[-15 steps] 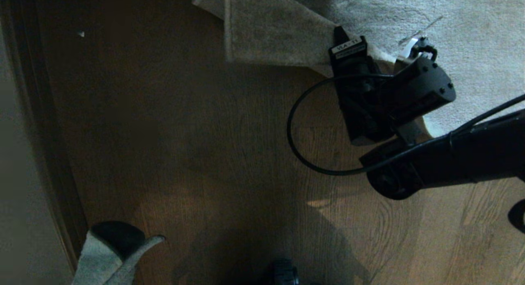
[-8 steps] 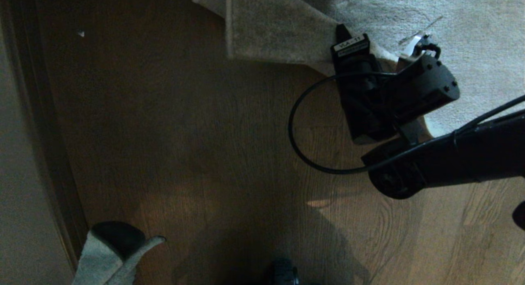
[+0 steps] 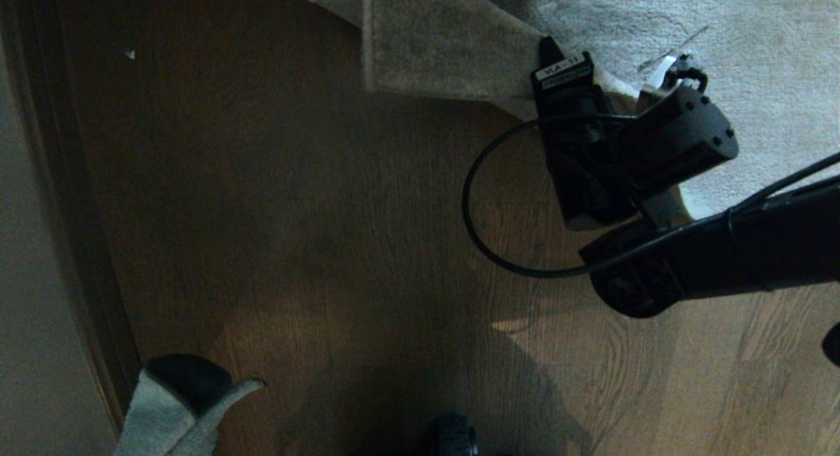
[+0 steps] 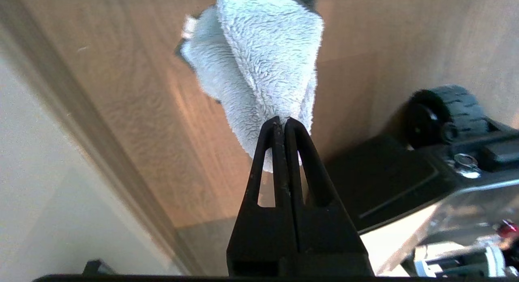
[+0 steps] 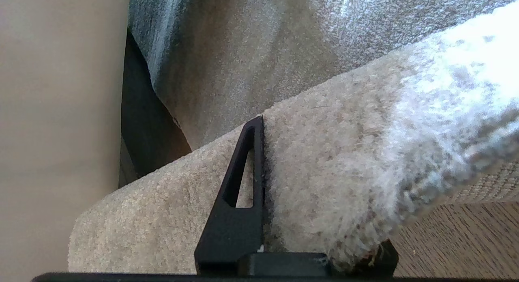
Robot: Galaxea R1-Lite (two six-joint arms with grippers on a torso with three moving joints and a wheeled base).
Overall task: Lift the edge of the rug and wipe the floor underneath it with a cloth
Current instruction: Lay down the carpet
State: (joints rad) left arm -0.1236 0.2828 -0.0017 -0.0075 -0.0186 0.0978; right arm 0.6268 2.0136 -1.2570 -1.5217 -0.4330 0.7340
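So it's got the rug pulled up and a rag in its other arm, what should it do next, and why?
Probably bring the left tool with the cloth across to the floor bared beside the fold. The right tool already holds the rug edge up, while the cloth hangs low at the left, well short of that spot.

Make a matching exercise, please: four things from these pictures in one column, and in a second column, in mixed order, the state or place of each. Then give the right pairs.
Column 1
1. cloth
2. rug edge
3. floor
4. wheel

Column 2
A. lifted and folded back, clamped by the right gripper
B. brown wood-grain planks, partly in shadow
C. black, beside the robot's base, in the left wrist view
D. pale and fluffy, pinched by the left gripper, jaws shut, hanging off the floor

Right pairs: 1-D, 2-A, 3-B, 4-C
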